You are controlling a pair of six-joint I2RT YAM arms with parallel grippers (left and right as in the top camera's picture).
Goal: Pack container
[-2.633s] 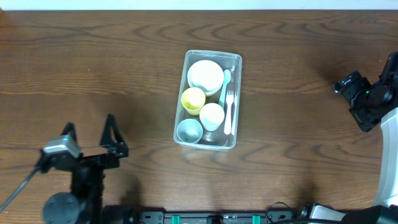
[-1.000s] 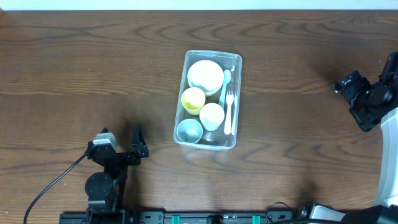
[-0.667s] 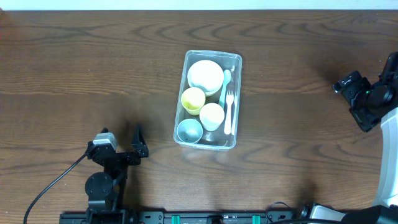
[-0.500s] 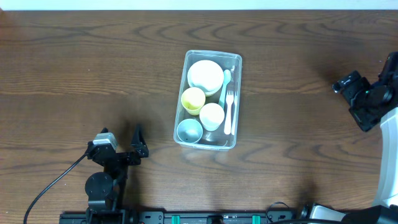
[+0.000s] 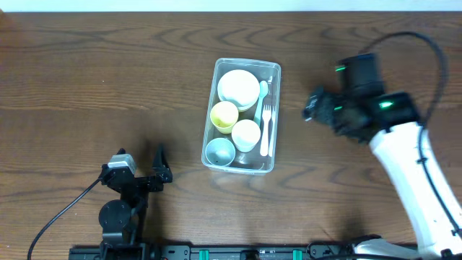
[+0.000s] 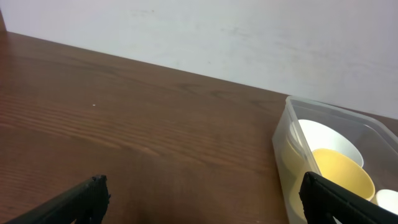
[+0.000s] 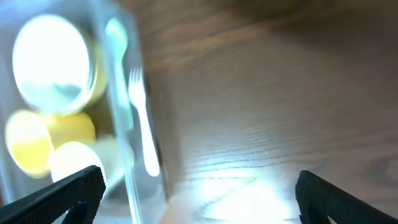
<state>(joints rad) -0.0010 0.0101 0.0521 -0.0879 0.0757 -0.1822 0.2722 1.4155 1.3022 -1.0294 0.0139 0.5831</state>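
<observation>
Container (image 5: 246,61) sits mid-table, already holding a bowl (image 5: 238,85), cups (image 5: 224,114), a fork (image 5: 266,130) and a spoon (image 5: 261,94). The right gripper (image 7: 199,194) hangs just beside it with its fingers spread. The left gripper (image 6: 202,199), also spread, is well apart. I'd come in from above, clear of the thin wall, since the dark wooden table (image 5: 108,72) looks smooth; a white wall (image 6: 249,37) stands behind.

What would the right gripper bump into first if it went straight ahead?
Probably the container, at its side wall; the white fork lies just inside. The view from the right gripper is blurred, so depth is unclear.
</observation>
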